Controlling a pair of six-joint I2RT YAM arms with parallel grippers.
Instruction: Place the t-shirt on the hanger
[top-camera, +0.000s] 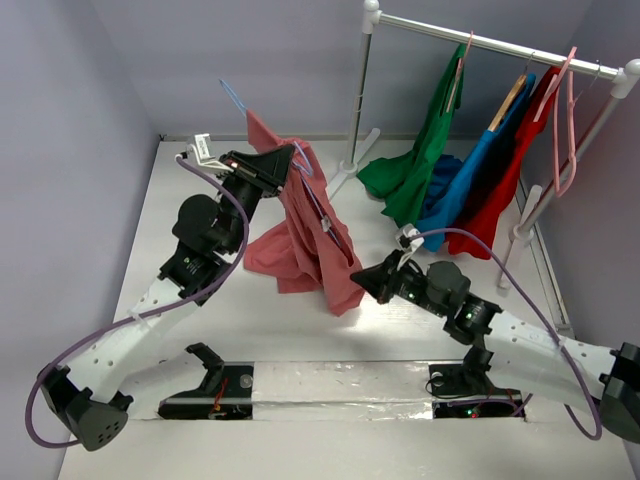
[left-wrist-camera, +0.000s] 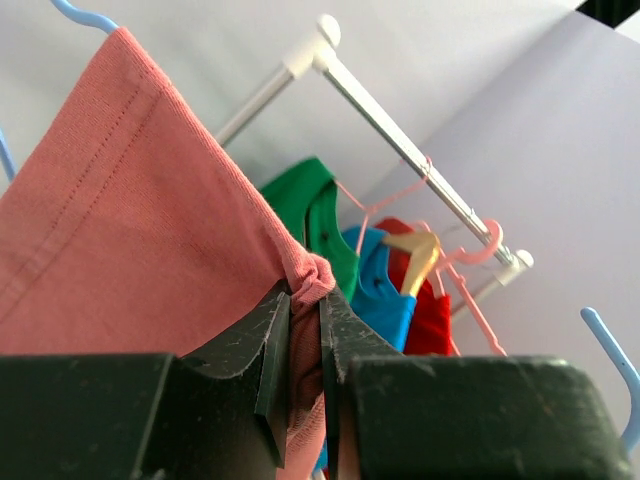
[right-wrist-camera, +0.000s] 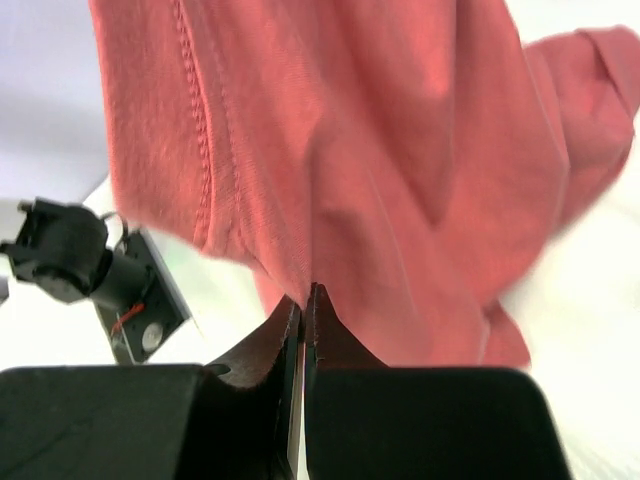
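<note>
My left gripper (top-camera: 283, 166) is clamped on bunched t-shirt (top-camera: 312, 235) fabric, holding it up centre-left so it drapes off the hanger (top-camera: 233, 97), whose blue shoulder end pokes out at the far top. Right gripper (top-camera: 362, 276) is pinched shut on the shirt by the neck opening, probably to tug it down. The rack (top-camera: 490, 42) of hung shirts is far right, well apart, and I don't think it's in the way.

Salmon-pink t-shirt (top-camera: 312, 240); light-blue hanger (top-camera: 232, 97)

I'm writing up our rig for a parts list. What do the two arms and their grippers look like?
Both the left arm and right arm have white links with black joints and a purple cable looping alongside. The left gripper and right gripper have matte black, wedge-shaped fingers.
</note>
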